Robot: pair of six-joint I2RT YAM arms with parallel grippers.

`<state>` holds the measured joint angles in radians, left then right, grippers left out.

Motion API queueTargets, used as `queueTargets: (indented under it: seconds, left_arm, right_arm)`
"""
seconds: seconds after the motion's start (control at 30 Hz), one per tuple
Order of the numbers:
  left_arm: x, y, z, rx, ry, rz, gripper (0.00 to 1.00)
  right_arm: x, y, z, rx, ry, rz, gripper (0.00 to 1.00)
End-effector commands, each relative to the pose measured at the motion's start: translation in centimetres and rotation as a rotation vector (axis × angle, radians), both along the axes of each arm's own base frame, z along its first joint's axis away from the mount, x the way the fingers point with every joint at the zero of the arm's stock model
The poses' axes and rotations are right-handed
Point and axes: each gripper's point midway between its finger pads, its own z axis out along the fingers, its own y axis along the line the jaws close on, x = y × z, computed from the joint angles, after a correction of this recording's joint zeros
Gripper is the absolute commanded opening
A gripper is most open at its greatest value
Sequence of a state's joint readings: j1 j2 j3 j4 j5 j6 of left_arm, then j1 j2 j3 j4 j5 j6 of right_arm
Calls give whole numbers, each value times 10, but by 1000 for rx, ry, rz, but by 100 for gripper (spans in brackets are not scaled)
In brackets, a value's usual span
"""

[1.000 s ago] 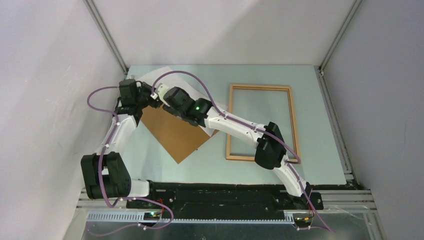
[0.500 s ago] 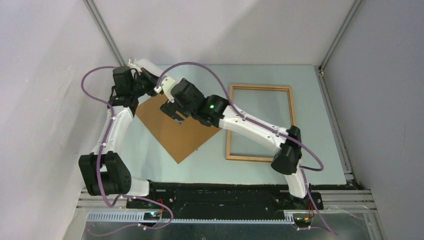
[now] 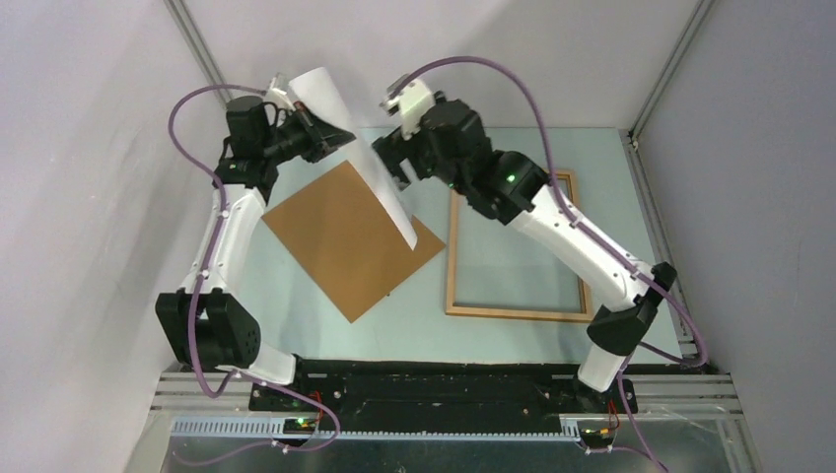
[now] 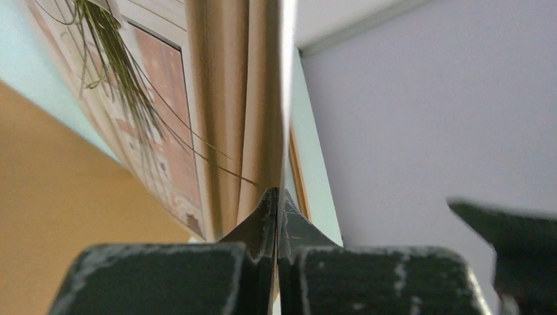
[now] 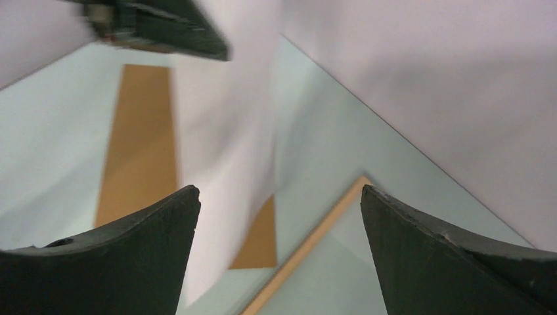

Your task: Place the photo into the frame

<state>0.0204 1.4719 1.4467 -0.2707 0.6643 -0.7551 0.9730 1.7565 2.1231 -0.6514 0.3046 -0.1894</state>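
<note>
The photo (image 3: 383, 192) hangs in the air over the table, white back showing in the top view. My left gripper (image 3: 330, 134) is shut on its upper edge. The left wrist view shows the fingertips (image 4: 276, 199) pinched on the sheet, with the printed side of the photo (image 4: 164, 98) showing grass and beige curtains. My right gripper (image 3: 386, 163) is open and empty just right of the sheet. In its wrist view the jaws (image 5: 279, 191) stand wide apart, with the photo's white back (image 5: 223, 164) ahead. The light-wood frame (image 3: 452, 256) lies flat at the right, empty.
The brown backing board (image 3: 340, 241) lies flat on the table under the hanging photo, left of the frame. It also shows in the left wrist view (image 4: 52, 216) and the right wrist view (image 5: 141, 144). Grey walls enclose the table on three sides.
My left gripper has lifted the photo off the backing board, so it hangs in the air. My right gripper has risen and moved right, open and off the sheet.
</note>
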Motion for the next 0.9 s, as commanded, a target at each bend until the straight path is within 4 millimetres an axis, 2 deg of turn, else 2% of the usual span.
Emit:
queueTargets:
  seconds: [0.0, 0.03, 0.07, 0.1, 0.13, 0.17, 0.2, 0.23, 0.3, 0.4, 0.43, 0.47, 0.5, 0.53, 0.57, 0.6, 0.63, 0.67, 0.7, 0.73, 0.77, 0.83, 0.87]
  left_arm:
    - [-35, -52, 41, 4, -119, -232, 0]
    - [-40, -58, 47, 4, -136, -254, 0]
    - [-49, -67, 53, 4, -156, -291, 0]
    - [-54, -72, 61, 3, -174, -313, 0]
    - [-63, -83, 66, -3, -185, -358, 0]
    - [-69, -88, 75, -8, -205, -380, 0]
    - [-78, -98, 78, -15, -211, -422, 0]
    - [-84, -104, 83, -18, -222, -443, 0]
    - [-103, -128, 90, -28, -240, -527, 0]
    - [-120, -155, 96, -43, -248, -615, 0]
    - [-127, -170, 100, -54, -249, -657, 0]
    - [-132, -176, 109, -63, -268, -680, 0]
    - [-136, -192, 105, -74, -242, -721, 0]
    - [-142, -199, 117, -85, -267, -748, 0]
    - [-145, -214, 112, -97, -237, -789, 0]
    - [-150, -221, 122, -108, -256, -811, 0]
    - [-156, -234, 118, -120, -231, -853, 0]
    - [-160, -239, 126, -131, -243, -870, 0]
    - [-166, -249, 124, -138, -229, -905, 0]
    - [-170, -252, 130, -146, -240, -920, 0]
    - [-172, -258, 128, -148, -234, -939, 0]
    - [-168, -262, 125, -146, -232, -936, 0]
    - [-160, -264, 117, -140, -217, -924, 0]
  right_arm:
    - [44, -67, 6, 57, -9, -162, 96]
    - [47, -79, 16, 92, -26, -180, 96]
    - [60, -96, 0, 78, -1, -212, 97]
    - [61, -108, 8, 116, -14, -230, 97]
    - [70, -128, -2, 127, 12, -257, 96]
    - [75, -137, -5, 143, 19, -267, 96]
    - [84, -159, -14, 164, 37, -294, 97]
    - [86, -169, -20, 170, 48, -305, 97]
    - [99, -211, -49, 171, 95, -365, 96]
    - [101, -255, -66, 213, 152, -434, 95]
    - [104, -277, -77, 225, 182, -463, 95]
    - [102, -288, -77, 265, 198, -487, 94]
    - [103, -311, -86, 289, 223, -524, 94]
    - [100, -322, -83, 316, 221, -544, 93]
    - [99, -346, -90, 332, 236, -588, 92]
    - [95, -354, -88, 346, 233, -604, 92]
    - [91, -369, -91, 359, 236, -632, 92]
    - [88, -376, -92, 364, 236, -647, 92]
    - [83, -387, -95, 370, 234, -668, 91]
    - [80, -392, -95, 373, 231, -676, 91]
    - [75, -400, -96, 372, 223, -697, 91]
    - [68, -410, -98, 371, 215, -720, 91]
    - [65, -414, -102, 371, 220, -733, 91]
